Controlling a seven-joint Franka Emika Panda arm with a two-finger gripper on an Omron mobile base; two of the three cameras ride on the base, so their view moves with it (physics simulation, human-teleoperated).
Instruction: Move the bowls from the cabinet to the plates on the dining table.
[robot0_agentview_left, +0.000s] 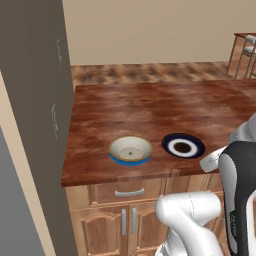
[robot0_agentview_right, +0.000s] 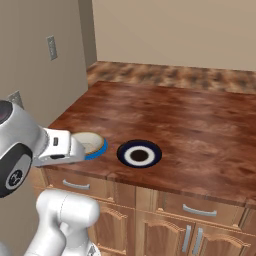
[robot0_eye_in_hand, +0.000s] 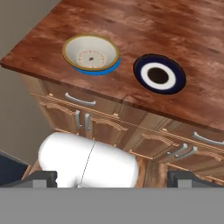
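A cream-beige bowl (robot0_agentview_left: 130, 149) (robot0_agentview_right: 89, 141) (robot0_eye_in_hand: 91, 53) with a golden-brown rim sits upright near the front edge of the dining table (robot0_agentview_left: 150, 107) (robot0_agentview_right: 190, 115) (robot0_eye_in_hand: 144, 26). Just right of it lies the black-navy plate (robot0_agentview_left: 183, 146) (robot0_agentview_right: 139, 153) (robot0_eye_in_hand: 159, 74) with a white ring, and nothing rests on it. My gripper (robot0_eye_in_hand: 113, 179) is open, its tips wide apart with nothing between them. It is drawn back in front of the table, above the drawers. The cabinet is in view.
Drawers and arched doors with grey handles (robot0_eye_in_hand: 83, 100) face me under the tabletop. A tall grey unit (robot0_agentview_left: 35, 100) stands at the table's left end. A wall outlet (robot0_agentview_right: 51, 46) is on the left wall. A chair (robot0_agentview_left: 245, 50) stands far back right.
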